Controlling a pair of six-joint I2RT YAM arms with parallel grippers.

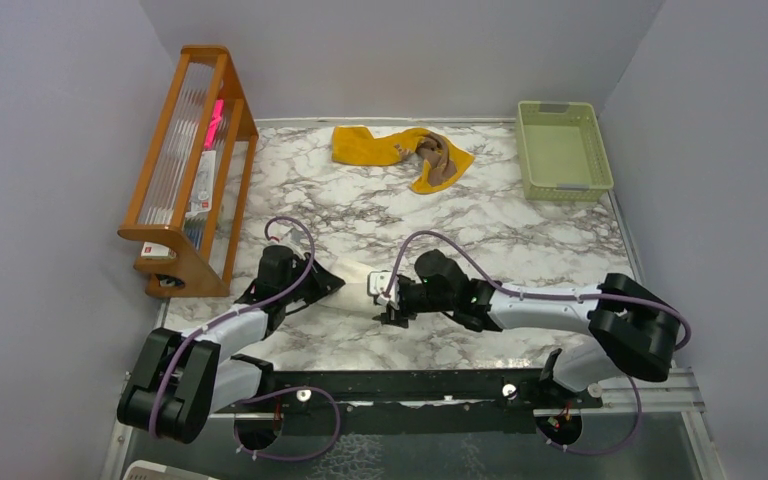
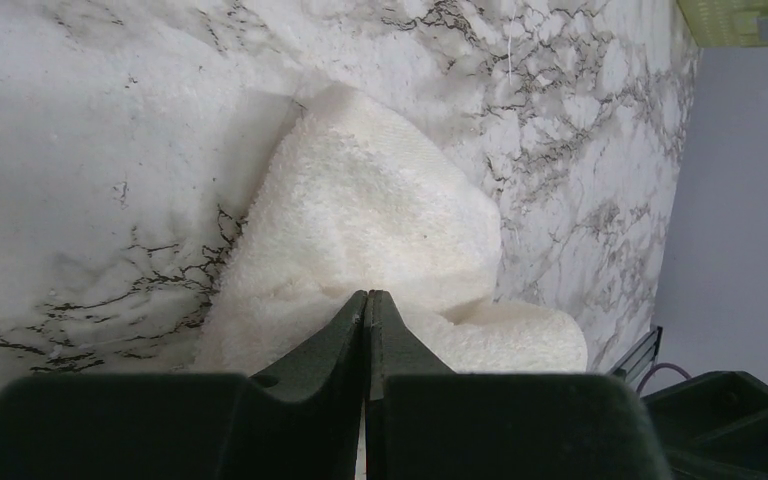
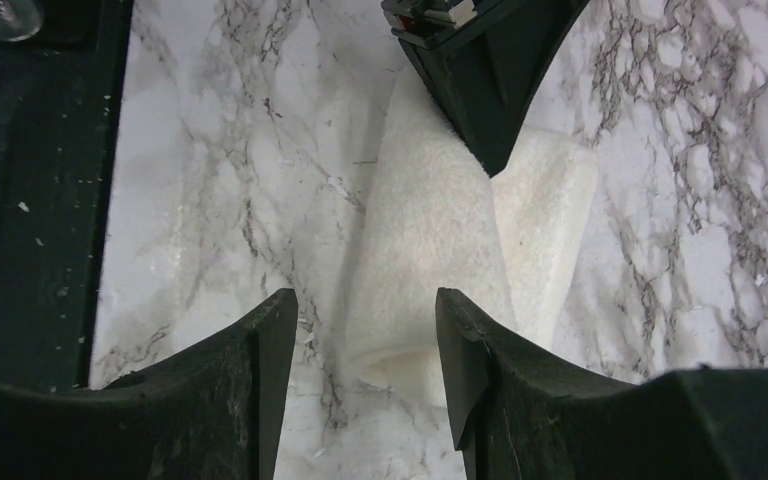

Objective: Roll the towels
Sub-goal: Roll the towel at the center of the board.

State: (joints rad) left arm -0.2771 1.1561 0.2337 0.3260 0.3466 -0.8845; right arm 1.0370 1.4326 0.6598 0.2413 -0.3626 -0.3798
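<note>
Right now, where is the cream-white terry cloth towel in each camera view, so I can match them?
Top external: the cream-white terry cloth towel lies mid-table, between left gripper and right gripper.
Left wrist: centre of frame, under and beyond the shut fingertips.
Right wrist: centre, running up from between the open fingers.
Shared landmark: the grey-veined white marble tabletop under it.

Left gripper [image 2: 366, 298]: jaws pressed together, no gap visible, tips well in on the cream-white terry cloth towel [image 2: 380, 215]. Can't tell if any cloth is pinched between them. Towel is bunched: a thick folded lobe ahead of the tips, a rounded rolled end at lower right. It lies on the white, dark-veined marble-pattern surface [image 2: 80, 150]. Corner of a pale green plastic basket [image 2: 735, 15] top right, plain grey wall [image 2: 740, 200] beside it.
</note>
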